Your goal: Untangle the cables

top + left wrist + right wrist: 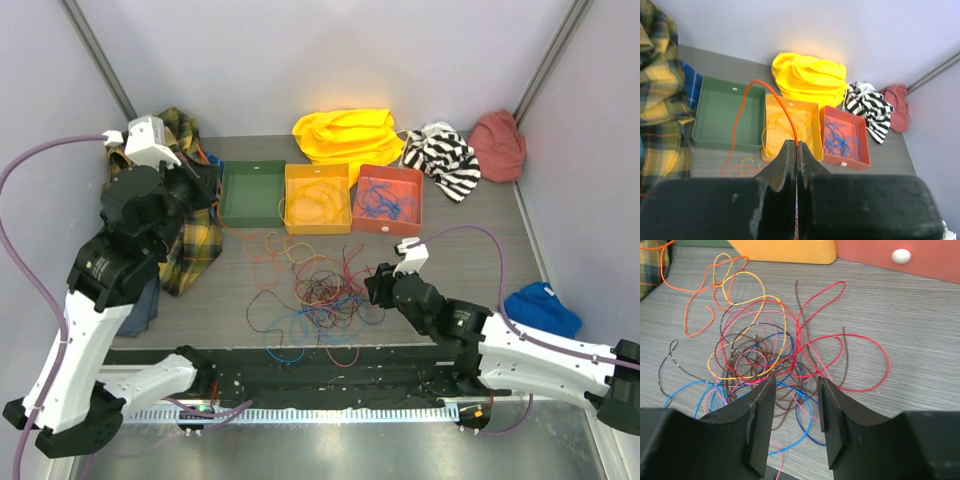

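Left gripper (796, 148) is clenched, its fingers flat together on one orange cable (758, 81) that arcs up from the tips over the wall between two trays and drops away to the left. The right gripper (796, 385) hangs low with its jaws apart, holding nothing, some way above the right edge of the heap. On the grey table (500, 215), the top view alone takes in the whole spread: a plaid cloth (195, 245) under the left arm, a yellow cloth (345, 130), a striped cloth (442, 158) and a pink cloth (497, 143) along the back wall, and a blue cloth (540, 308) near the right arm. In that view the left fingers are lost against the dark arm, and only the left wrist view shows their grip. Three trays sit side by side at the back: a green tray (252, 166), a yellow tray (317, 168) with yellow loops in it, and a red tray (388, 171) with blue strands. The loose cables (315, 290) lie tangled in front of the trays, at the middle of the table. Only the right wrist view separates them: red, brown, blue, yellow, pink and black loops crossing one another, with an orange one trailing off to the left. A white dot (901, 256) sits on the red tray's front wall; whether it carries lettering cannot be made out. Where the held strand ends is cut off behind the left fingers.
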Robot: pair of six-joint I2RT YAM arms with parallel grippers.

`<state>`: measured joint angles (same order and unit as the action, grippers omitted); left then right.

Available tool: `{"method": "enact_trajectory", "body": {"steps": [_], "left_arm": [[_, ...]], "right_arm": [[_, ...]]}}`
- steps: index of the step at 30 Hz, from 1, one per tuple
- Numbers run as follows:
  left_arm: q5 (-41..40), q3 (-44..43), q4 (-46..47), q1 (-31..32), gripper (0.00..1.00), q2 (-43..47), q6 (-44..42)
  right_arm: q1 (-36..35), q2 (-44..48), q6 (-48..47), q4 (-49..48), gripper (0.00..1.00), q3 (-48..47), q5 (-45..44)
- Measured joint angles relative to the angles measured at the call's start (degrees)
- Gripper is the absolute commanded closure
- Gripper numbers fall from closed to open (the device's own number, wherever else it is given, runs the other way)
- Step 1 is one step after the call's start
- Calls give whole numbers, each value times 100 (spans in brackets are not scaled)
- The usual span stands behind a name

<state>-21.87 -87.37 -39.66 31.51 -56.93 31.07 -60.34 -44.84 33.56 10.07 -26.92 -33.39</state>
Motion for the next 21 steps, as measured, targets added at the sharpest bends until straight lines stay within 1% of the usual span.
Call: {"method": "enact_trajectory", "body": {"steps": [6, 10, 13, 18, 21], "left_arm": [[-280, -931, -149, 0, 100, -518, -374], [-487, -1657, -116, 0, 100, -1134, -678], [-643, -2420, -83, 0, 100, -1659, -944], [-907, -3709, 151, 0, 100, -2424, -1425], [-1058, -4000, 437, 0, 100, -2605, -1707]], "right_arm": [[-4, -332, -48, -262, 53, -214, 262], [-4, -328, -46, -348, 54, -264, 369], [-4, -286, -48, -343, 54, -269, 400], [-4, -111, -72, -254, 54, -289, 393], [-4, 20, -98, -140, 54, -302, 389]]}}
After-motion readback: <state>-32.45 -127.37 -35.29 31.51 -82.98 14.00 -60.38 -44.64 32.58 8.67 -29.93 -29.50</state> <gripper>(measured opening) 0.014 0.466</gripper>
